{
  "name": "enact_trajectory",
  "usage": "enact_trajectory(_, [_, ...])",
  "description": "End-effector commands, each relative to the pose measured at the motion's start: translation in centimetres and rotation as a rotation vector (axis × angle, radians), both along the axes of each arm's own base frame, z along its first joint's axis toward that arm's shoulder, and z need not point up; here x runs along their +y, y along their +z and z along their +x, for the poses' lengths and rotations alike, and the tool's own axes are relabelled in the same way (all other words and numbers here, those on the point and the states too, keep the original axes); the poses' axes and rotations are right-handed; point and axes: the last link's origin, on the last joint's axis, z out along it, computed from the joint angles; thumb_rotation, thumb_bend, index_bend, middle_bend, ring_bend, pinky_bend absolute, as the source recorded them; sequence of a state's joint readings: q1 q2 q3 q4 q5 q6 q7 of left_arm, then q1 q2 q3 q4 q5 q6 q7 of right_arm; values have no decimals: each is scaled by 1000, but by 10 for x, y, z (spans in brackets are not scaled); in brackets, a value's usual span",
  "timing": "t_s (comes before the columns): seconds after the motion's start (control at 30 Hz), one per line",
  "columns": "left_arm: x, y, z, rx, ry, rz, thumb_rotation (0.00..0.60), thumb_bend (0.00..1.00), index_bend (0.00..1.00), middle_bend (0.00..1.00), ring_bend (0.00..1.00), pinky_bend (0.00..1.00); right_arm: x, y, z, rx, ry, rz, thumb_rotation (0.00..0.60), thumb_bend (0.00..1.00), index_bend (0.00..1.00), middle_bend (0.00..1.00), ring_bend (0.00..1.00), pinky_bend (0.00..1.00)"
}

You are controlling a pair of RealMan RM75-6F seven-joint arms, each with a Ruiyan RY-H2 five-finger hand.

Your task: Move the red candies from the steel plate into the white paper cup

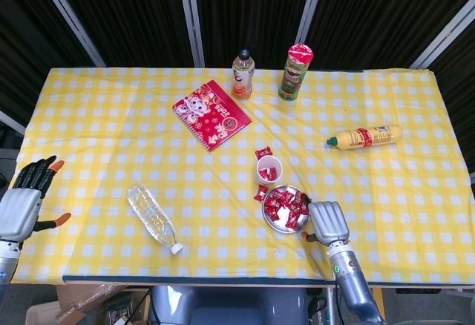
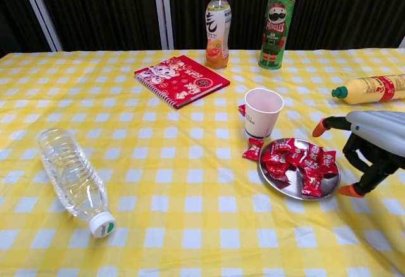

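Right hand (image 2: pixel 367 143) is hovering empty, fingers apart, just right of the plate (image 2: pixel 289 190); left hand (image 1: pixel 26 195) is idling open at the far left edge. Most candies (image 2: pixel 294 162) are sitting piled on the plate, some showing inside the cup (image 2: pixel 261 111), two strays lying on the cloth beside it. Risk: grabbing the slippery pile could be dropping another candy, shoving the plate, or tipping the light cup.

Lab-like test booth: black curtains (image 1: pixel 252 13) behind checkered table (image 1: pixel 111 117).
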State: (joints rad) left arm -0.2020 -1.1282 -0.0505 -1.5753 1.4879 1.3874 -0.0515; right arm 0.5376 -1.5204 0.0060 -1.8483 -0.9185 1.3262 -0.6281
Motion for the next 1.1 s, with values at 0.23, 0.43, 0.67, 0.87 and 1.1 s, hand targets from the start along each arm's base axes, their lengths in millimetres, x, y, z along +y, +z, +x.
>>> enact_trajectory(0.23, [1, 0, -1, -5, 7, -9, 600, 74, 0, 0, 0, 0, -13, -17, 1, -1, -29, 23, 600, 233, 214, 805, 810, 922])
enact_trajectory(0.43, [2, -1, -2, -5, 12, -16, 600, 74, 0, 0, 0, 0, -22, -25, -3, 4, -54, 33, 600, 233, 214, 805, 810, 922])
enact_trajectory(0.67, [2, -1, -1, -5, 16, -25, 600, 74, 0, 0, 0, 0, -29, -33, -14, 3, -94, 52, 600, 243, 326, 805, 810, 921])
enact_trajectory(0.87, [3, -1, -1, -8, 19, -29, 600, 74, 0, 0, 0, 0, -32, -39, -14, -22, -90, 52, 600, 479, 534, 805, 810, 921])
enact_trajectory(1.1, [3, -1, -1, -11, 18, -29, 600, 74, 0, 0, 0, 0, -34, -37, -7, -60, -57, 25, 600, 584, 607, 805, 810, 921])
